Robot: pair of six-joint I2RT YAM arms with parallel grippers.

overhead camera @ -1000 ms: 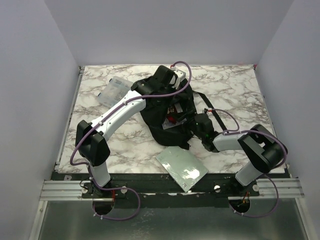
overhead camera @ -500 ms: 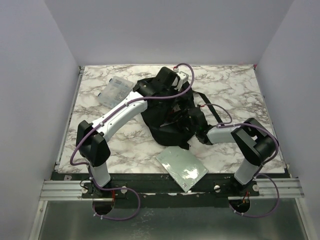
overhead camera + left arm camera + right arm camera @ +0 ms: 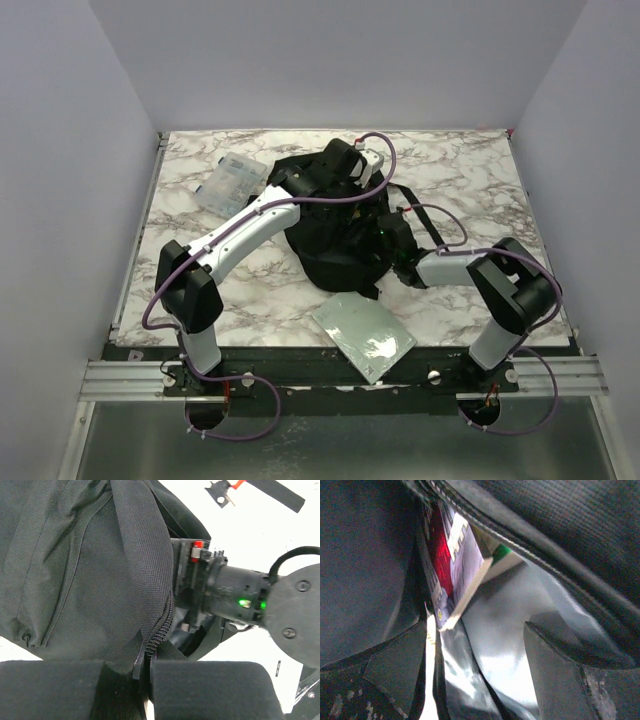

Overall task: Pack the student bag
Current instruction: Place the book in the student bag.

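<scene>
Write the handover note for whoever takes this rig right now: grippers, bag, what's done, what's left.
Left gripper: shut on the student bag at its zipper edge, holding the opening apart.
Right gripper: open, reaching inside the bag's opening, holding nothing.
Bag: mid-table, unzipped.
Done: a red and white printed item stands inside against the silvery lining.
Left: the clear plastic case at far left and the pale green flat pad at the near edge lie on the table, outside the bag. They may go in later; then zip up.
</scene>
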